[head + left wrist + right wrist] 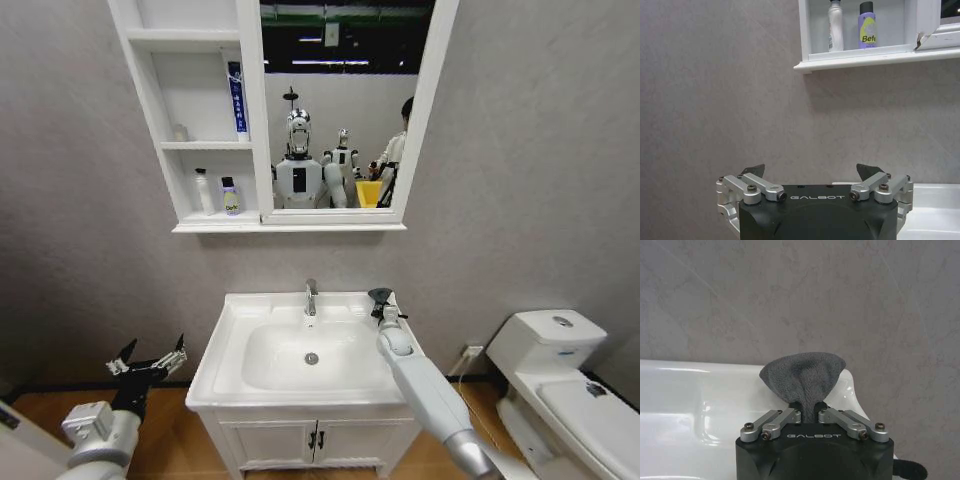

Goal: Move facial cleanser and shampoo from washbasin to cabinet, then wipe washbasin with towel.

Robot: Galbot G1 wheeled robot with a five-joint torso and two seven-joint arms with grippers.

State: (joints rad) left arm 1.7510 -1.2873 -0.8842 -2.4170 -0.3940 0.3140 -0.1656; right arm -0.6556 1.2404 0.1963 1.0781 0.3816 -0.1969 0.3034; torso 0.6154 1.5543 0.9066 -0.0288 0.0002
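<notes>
Right gripper [810, 412] pinches the grey towel [804, 375] at the washbasin's [225, 345] back right corner, beside the faucet [311, 297]. Risk: the loose bunched cloth could slip from the thin pinch or snag the faucet while wiping. Left gripper [150, 362] hangs spread left of the basin. Two bottles [218, 193] stand on the cabinet's [160, 100] lowest shelf. Grey wall, toilet [560, 370] at right.

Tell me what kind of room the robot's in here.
Looks like a bathroom, probably a mock-up in a lab. Cues: a white washbasin with a chrome faucet, a toilet to its right, and a mirror with a shelf cabinet above. The mirror reflects robots in a workshop-like hall.
</notes>
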